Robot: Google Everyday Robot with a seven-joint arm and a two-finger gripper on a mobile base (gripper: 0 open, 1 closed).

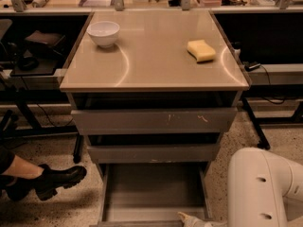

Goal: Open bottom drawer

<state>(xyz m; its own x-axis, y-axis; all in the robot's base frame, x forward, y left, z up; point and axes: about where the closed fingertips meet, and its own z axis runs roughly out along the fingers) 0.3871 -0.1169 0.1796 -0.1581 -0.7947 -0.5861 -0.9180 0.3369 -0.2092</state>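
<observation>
The bottom drawer [154, 189] of the grey cabinet stands pulled out towards me. Its shallow grey box is open to view, with nothing showing inside, and its front is cut off by the lower edge of the camera view. My gripper [190, 218] shows only as a pale tip at the drawer's front right corner, at the very bottom of the view. My white arm [265, 188] fills the lower right. Above the drawer are the mid-width grey front [154, 153] and the widest front [154, 121], which has pale scratch marks.
A white bowl [103, 33] and a yellow sponge [201, 50] sit on the cabinet's beige top [156, 67]. A person's leg in a black boot [57, 178] rests on the floor at the left. Desks with cables stand on both sides.
</observation>
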